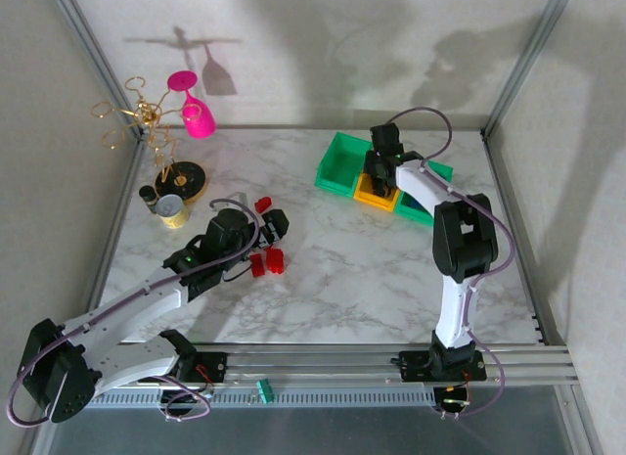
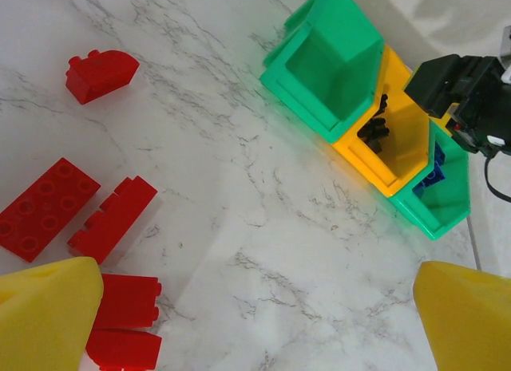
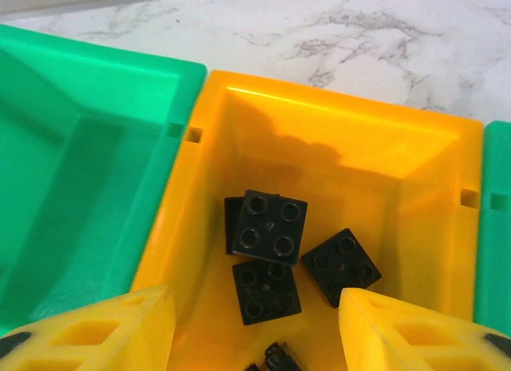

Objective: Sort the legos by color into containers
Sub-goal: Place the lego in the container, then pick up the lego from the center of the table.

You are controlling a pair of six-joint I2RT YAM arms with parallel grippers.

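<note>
The red legos point(image 1: 266, 257) lie loose on the marble surface point(image 1: 372, 279), at about 9 o'clock from its middle and just beside the left jaws. These stand wide open with nothing between their yellow pads point(image 2: 44, 315).

In the left wrist view, five red pieces spread from 7 to 10 o'clock:
- a flat plate point(image 2: 44, 207);
- a stepped brick point(image 2: 112, 219) just beside the plate;
- a rounded piece point(image 2: 100, 72), apart at 10 o'clock;
- two blocks point(image 2: 124, 301), partly hidden behind the left pad.

The containers point(image 1: 377, 176) sit at 1 o'clock on the surface. The right jaws hang over the yellow bin point(image 3: 319, 132), parted and empty. Black bricks point(image 3: 267, 222) lie on its floor. Blue bricks point(image 2: 431, 173) rest in the green bin point(image 2: 439, 211) at its 4 o'clock side. The other green bin point(image 2: 331, 60) looks empty, so it is probably meant for the reds.

These pieces should be light, hard and rigid, and unlikely to crush or break. Their glossy walls are probably slippery, so a brick may skid on the marble or twist out of a shallow pinch. The flat side walls look like the best hold, not the studs. The plate is thin, so the jaws would need to come down almost to the surface. The rounded piece should be taken on its flat faces. The isolated pieces look easier to take than the crowded ones.
</note>
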